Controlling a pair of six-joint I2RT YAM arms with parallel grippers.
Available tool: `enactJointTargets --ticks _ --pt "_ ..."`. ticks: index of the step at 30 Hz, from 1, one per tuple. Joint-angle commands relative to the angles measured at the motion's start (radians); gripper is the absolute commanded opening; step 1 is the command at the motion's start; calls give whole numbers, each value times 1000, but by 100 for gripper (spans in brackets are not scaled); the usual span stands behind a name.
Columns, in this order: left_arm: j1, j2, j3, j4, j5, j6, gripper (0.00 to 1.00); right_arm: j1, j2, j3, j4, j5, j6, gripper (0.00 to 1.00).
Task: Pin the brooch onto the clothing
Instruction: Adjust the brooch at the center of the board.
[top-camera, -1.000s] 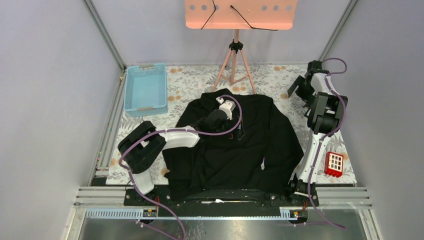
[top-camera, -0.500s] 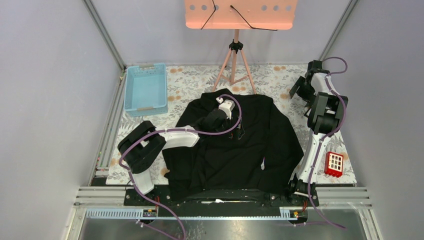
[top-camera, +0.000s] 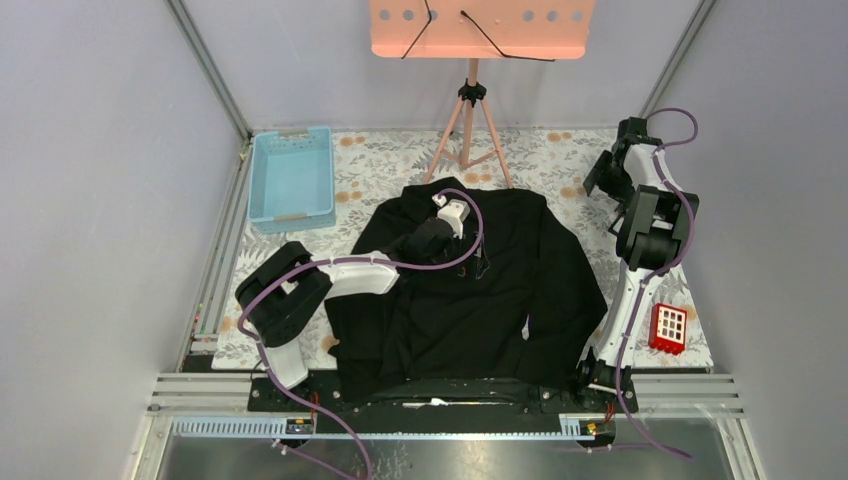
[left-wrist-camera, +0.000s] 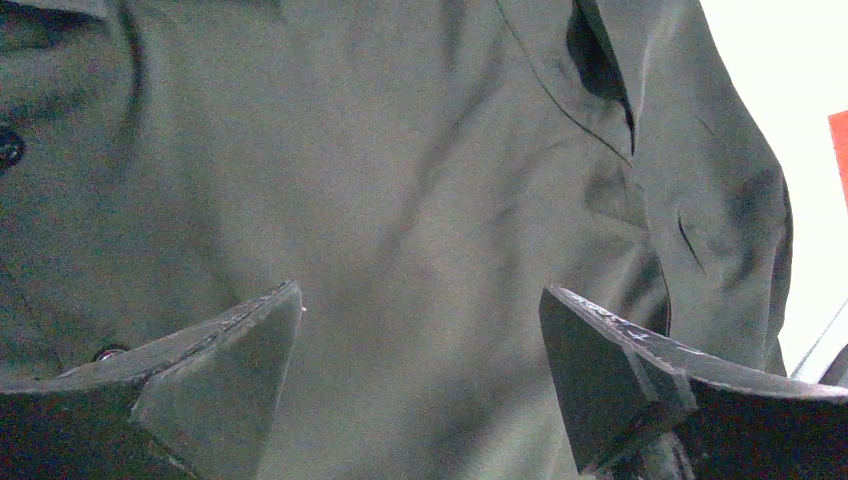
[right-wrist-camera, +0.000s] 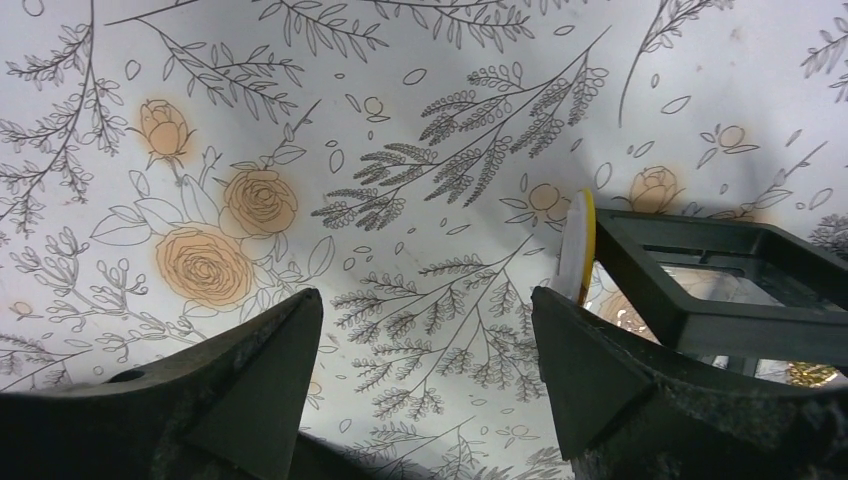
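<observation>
The black shirt (top-camera: 470, 300) lies spread on the table (top-camera: 380, 165), unmoved. The left gripper (left-wrist-camera: 420, 330) stays over its chest, fingers apart, empty. The right gripper (right-wrist-camera: 425, 340), likewise spread, has turned slightly at the far right, near a yellow-rimmed disc (right-wrist-camera: 580, 245), possibly the brooch.

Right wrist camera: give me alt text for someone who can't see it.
The right gripper hangs open above a white tablecloth printed with grey sprigs and orange roses. Just past its right finger sits a black-framed clear box, with a thin yellow-rimmed disc, perhaps the brooch, standing on edge at the box's left side.
</observation>
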Motion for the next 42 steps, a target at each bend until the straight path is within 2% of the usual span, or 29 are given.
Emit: enactJointTargets --ticks 1,24,27,30,34,39,42 --pt "6 -8 -5 54 2 -7 97 0 -52 9 -31 66 -38 83" --pt "9 3 1 56 26 -9 97 4 -25 67 -89 107 -102 81" --pt "11 1 0 53 25 -7 97 4 -12 73 -93 95 -106 78" --pt "14 -4 -3 53 24 -4 97 4 28 119 -130 75 -121 78" --pt "16 -9 -5 53 23 -4 97 6 65 188 -181 55 -143 69" --pt "17 -10 -3 55 25 -11 97 6 141 338 -305 36 -151 68" --pt "16 -15 -8 58 25 -14 97 6 153 356 -322 34 -164 68"
